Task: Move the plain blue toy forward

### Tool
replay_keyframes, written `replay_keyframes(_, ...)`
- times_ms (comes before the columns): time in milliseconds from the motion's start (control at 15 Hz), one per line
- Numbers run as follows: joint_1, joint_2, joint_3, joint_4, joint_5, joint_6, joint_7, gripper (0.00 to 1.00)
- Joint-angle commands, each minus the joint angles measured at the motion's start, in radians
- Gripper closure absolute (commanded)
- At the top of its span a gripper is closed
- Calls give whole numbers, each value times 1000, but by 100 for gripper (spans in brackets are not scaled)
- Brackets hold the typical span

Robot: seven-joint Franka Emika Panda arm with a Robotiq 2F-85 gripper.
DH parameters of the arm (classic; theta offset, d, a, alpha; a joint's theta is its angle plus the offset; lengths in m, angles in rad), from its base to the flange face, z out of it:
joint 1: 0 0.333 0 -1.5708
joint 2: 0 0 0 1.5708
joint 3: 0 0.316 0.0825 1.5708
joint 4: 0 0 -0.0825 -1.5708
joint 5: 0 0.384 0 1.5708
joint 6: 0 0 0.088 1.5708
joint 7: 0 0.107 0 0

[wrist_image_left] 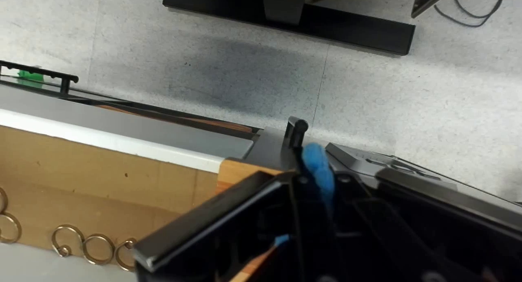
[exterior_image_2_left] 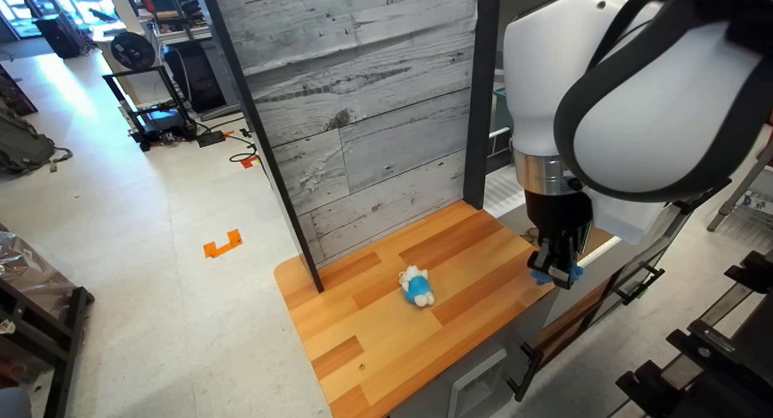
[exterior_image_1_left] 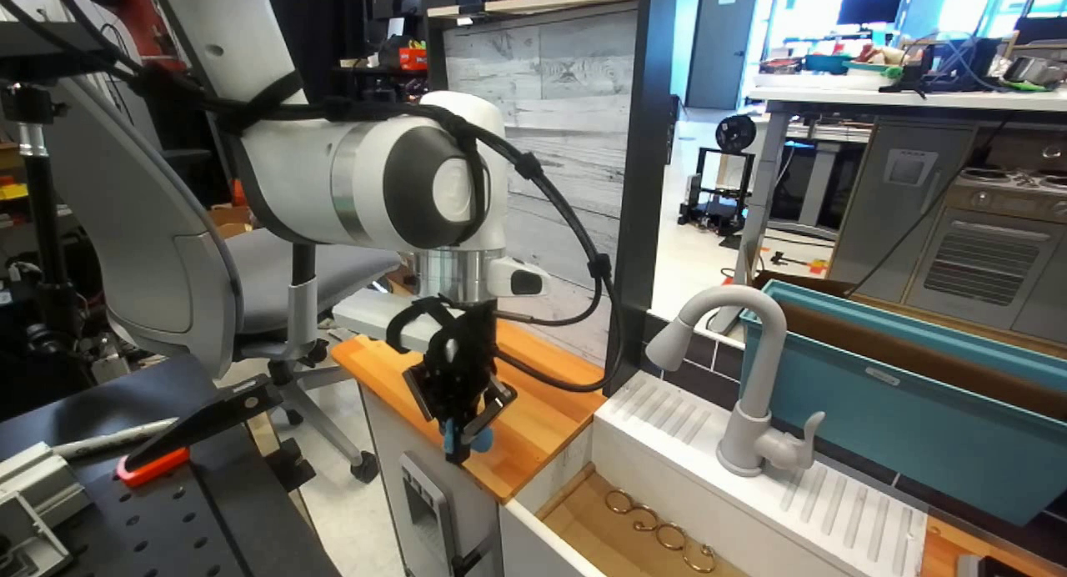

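Observation:
The plain blue toy [exterior_image_1_left: 482, 440] is squeezed between the black fingers of my gripper [exterior_image_1_left: 461, 439]. Light blue lumps of the toy [exterior_image_2_left: 576, 272] stick out on both sides of the fingertips of my gripper [exterior_image_2_left: 557, 274] in an exterior view. In the wrist view the toy [wrist_image_left: 319, 168] pokes out between the two fingertips of my gripper [wrist_image_left: 322, 180], and its middle is hidden by them. The gripper is near the front corner of the wooden counter [exterior_image_2_left: 386, 333], on the sink side. It seems to be above the counter; the exact height cannot be told.
A similar toy [exterior_image_2_left: 416, 286], blue with whitish parts, lies on the counter. The white sink [exterior_image_1_left: 575, 552] adjoins the counter, with a grey faucet [exterior_image_1_left: 754, 377] and metal rings [exterior_image_1_left: 658, 531] in it. A grey plank wall [exterior_image_2_left: 362, 104] stands along the counter's back.

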Motion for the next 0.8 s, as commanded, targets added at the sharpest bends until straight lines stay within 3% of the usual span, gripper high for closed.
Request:
replay_keyframes(0, 14, 29, -28, 31, -6, -12, 26, 99)
replay_keyframes(333, 3, 86, -40, 94, -2, -28, 17, 99)
replay_keyframes(400, 3, 97, -39, 109, -2, -36, 14, 71)
replay_keyframes(533, 5, 112, -36, 137, -7, -45, 2, 63)
replay_keyframes(733, 13, 115, -30, 168, -18, -69, -12, 42)
